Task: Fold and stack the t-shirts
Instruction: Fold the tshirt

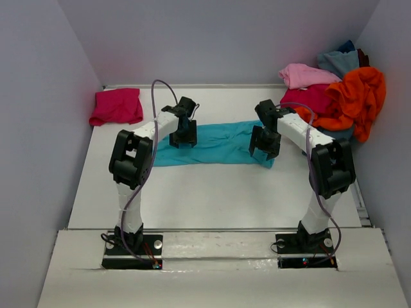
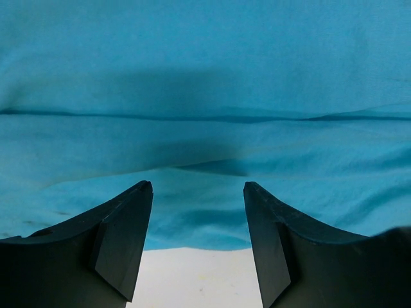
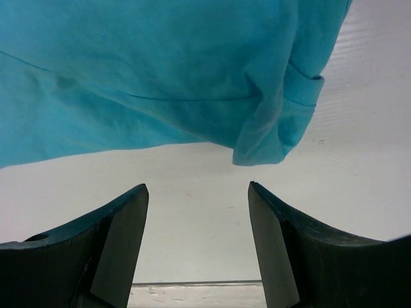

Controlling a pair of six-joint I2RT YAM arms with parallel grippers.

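While both arms reach over the middle of the white table [image 1: 218, 199], the turquoise t-shirt [image 1: 218, 144] lies there as a long flat band running left to right, soft cloth with shallow lengthwise creases. The left gripper [image 2: 198, 186] hangs over the band's left end, its dark wedge-shaped jaws spread well apart above the cloth and holding nothing. The right gripper [image 3: 198, 187] hangs at the right end, jaws equally wide and empty, over bare table just short of the shirt's edge, where a stitched hem curls into a small rolled corner. A magenta-pink shirt [image 1: 117, 106] sits folded in the far left corner. At the far right a loose heap holds a rumpled orange shirt [image 1: 359, 96], a light pink shirt [image 1: 305, 75], a crimson shirt [image 1: 311, 99] and a dusty blue shirt [image 1: 339, 62].
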